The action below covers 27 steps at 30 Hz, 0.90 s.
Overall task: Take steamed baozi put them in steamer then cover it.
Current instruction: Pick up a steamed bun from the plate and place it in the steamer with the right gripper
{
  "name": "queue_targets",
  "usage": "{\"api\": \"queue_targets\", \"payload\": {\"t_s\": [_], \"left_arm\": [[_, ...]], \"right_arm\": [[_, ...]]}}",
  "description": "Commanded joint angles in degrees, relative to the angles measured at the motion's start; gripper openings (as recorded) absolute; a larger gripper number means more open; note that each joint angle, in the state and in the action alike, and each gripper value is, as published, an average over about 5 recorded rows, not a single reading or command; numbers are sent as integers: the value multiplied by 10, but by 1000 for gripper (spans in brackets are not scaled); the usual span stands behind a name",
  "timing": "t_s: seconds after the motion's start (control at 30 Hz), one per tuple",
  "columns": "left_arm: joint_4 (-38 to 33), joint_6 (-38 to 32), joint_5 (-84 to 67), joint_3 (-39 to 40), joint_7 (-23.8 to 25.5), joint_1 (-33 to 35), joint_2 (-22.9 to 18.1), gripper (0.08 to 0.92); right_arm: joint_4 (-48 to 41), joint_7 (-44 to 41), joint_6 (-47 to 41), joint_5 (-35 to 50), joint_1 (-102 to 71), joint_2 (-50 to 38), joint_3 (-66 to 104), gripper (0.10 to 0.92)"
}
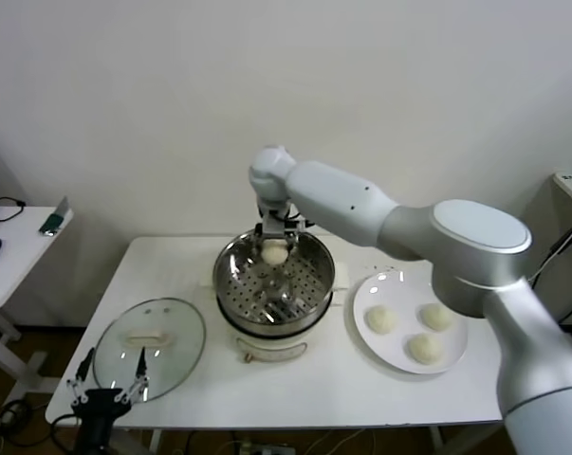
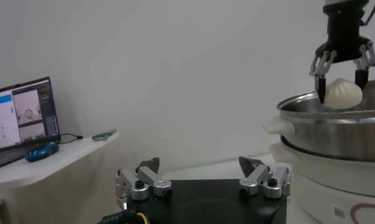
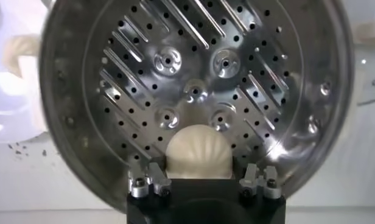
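Steel perforated steamer basket (image 1: 274, 280) sits under the right gripper (image 1: 275, 248), clamped on a cream-white dough baozi (image 1: 275, 252) over the far part of its floor. Released here, it should drop into the basket. Left gripper (image 1: 105, 391) idles, fingers apart, beside the glass lid (image 1: 150, 336).

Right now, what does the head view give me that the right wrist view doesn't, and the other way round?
Only the head view shows the white plate with three baozi left on it, the glass cover lying on the table left of the steamer, and the left gripper parked open at the table's near edge. Only the right wrist view shows the steamer's perforated floor close up, with nothing resting on it. Both show the steamer and the right gripper shut on one baozi held over the basket.
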Motion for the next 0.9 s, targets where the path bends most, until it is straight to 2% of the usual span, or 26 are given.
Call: {"api": "queue_targets", "payload": {"t_s": [0.03,0.23,0.47,0.6,0.73,0.9], "left_arm": [[11,-2,-4,-1,0,2,2,823],[21,-7,3,1,-1,0,-1,823],[23,-9,2,-3,-2,1,0,823],[28,-9,2,-4,-3,-1,0,823],[27,-11,2,-4,-3,1,0,823],[23,-12,6,-3,-3,2,1,823]], "right_arm": [[-13,12,7,-59,-32,18,14,701],[-15,13,-1,-62,-41,21,17,708],[-1,-5,-9,-40,-28,8,20,815],[24,-17,-8,-6,-5,-10,24,822],[57,-18,-21,57,35,-43,22,823],[135,7,-104,215,124,-127,-52,823]]}}
